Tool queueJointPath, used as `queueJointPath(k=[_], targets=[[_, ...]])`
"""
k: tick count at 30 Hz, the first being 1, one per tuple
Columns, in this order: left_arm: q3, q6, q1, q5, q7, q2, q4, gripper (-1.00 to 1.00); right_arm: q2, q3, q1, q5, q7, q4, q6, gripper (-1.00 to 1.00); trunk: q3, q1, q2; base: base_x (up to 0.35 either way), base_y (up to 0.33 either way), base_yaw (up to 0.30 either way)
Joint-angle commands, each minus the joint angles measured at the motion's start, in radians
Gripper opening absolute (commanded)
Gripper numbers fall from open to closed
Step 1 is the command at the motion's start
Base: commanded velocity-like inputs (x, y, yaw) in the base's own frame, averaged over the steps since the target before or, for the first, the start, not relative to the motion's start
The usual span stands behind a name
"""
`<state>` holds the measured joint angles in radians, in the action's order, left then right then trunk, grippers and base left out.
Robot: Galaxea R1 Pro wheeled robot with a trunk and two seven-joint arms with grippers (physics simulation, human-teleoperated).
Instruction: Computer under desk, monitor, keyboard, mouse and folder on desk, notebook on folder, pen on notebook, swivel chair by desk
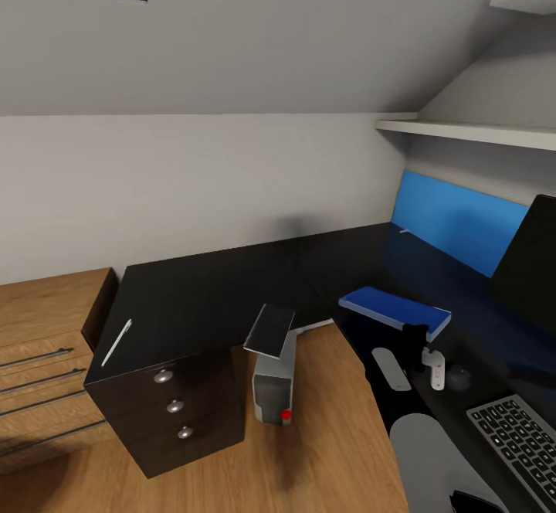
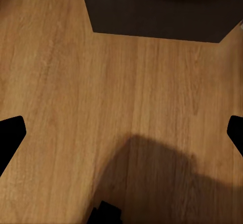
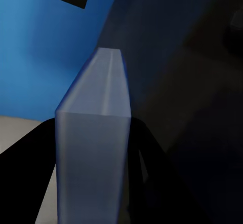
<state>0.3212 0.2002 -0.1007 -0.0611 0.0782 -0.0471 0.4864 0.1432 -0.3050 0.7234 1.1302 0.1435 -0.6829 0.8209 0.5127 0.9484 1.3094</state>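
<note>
At the head view's right, the right gripper (image 1: 415,337) is clamped on the blue folder (image 1: 395,309), just above the desk (image 1: 232,289); next it must lay it down beside the mouse (image 1: 460,377).

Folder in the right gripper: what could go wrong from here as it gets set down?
1. The folder is held by one edge in the right gripper, so it may tilt or slip on release.
2. The mouse and keyboard lie close by; lowering the folder could nudge them.
3. The pen lies at the far end of the desk, near its edge, and could be knocked off later.
</note>
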Motion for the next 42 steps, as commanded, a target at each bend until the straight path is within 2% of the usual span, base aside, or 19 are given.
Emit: queueJointPath(k=[1, 14, 36, 37, 42], targets=[[0.001, 0.003, -0.001, -0.006, 0.0, 0.0, 0.0, 1.0, 0.001, -0.002, 0.001, -0.006, 0.007, -0.001, 0.0, -1.0, 0.001, 0.0, 0.001, 0.0, 0.0, 0.0], [0.001, 0.003, -0.001, -0.006, 0.002, 0.0, 0.0, 1.0, 0.0, -0.006, 0.001, -0.005, 0.005, -0.003, 0.001, -1.0, 0.039, 0.046, 0.085, 0.0, 0.0, 0.0], [0.002, 0.004, -0.001, -0.004, 0.003, 0.01, -0.005, 1.0, -0.006, -0.008, 0.001, -0.007, 0.007, -0.006, 0.004, -1.0, 0.039, 0.046, 0.085, 0.0, -0.007, 0.0], [0.002, 0.003, -0.001, -0.004, 0.003, 0.01, -0.005, 1.0, -0.006, -0.008, 0.001, -0.007, 0.007, -0.007, 0.005, 1.0, 0.039, 0.046, 0.085, 0.0, 0.0, 0.0], [0.002, 0.002, -0.001, -0.004, 0.003, 0.01, -0.007, 1.0, -0.007, -0.007, 0.001, -0.007, 0.007, -0.007, 0.007, 1.0, 0.039, 0.046, 0.085, 0.0, 0.0, 0.0]])
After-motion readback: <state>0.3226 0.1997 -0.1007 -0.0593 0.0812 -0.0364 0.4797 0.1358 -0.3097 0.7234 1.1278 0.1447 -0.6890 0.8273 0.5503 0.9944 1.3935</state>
